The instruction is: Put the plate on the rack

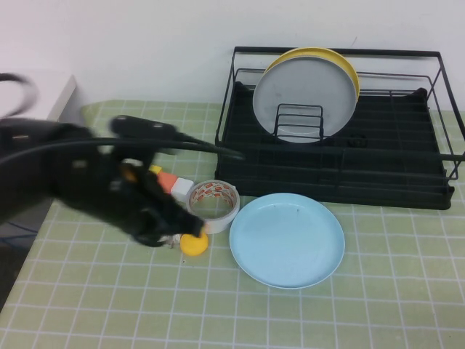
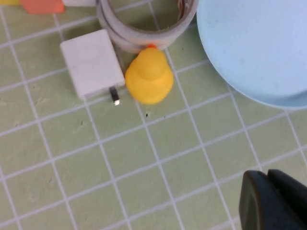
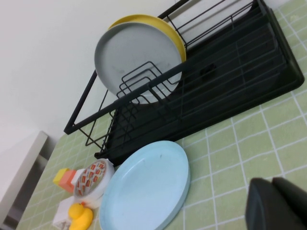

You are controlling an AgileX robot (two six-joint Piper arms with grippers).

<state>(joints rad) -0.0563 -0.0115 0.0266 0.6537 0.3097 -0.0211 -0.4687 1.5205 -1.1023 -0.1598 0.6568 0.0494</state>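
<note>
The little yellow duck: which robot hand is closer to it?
Left. The left gripper hovers shut just beside the yellow duck, over the mat. The right gripper, also shut, is farther off, beyond the light blue plate.

The blurred left arm (image 1: 80, 174) covers part of the small items by the tape roll (image 1: 213, 201). The yellow plate (image 1: 347, 67) shows only a rim behind the grey-white plate (image 1: 305, 91). The right gripper (image 3: 280, 203) is cut off at the picture's corner.

Left gripper (image 2: 274, 201), right gripper (image 3: 278, 203): fingers closed.
</note>
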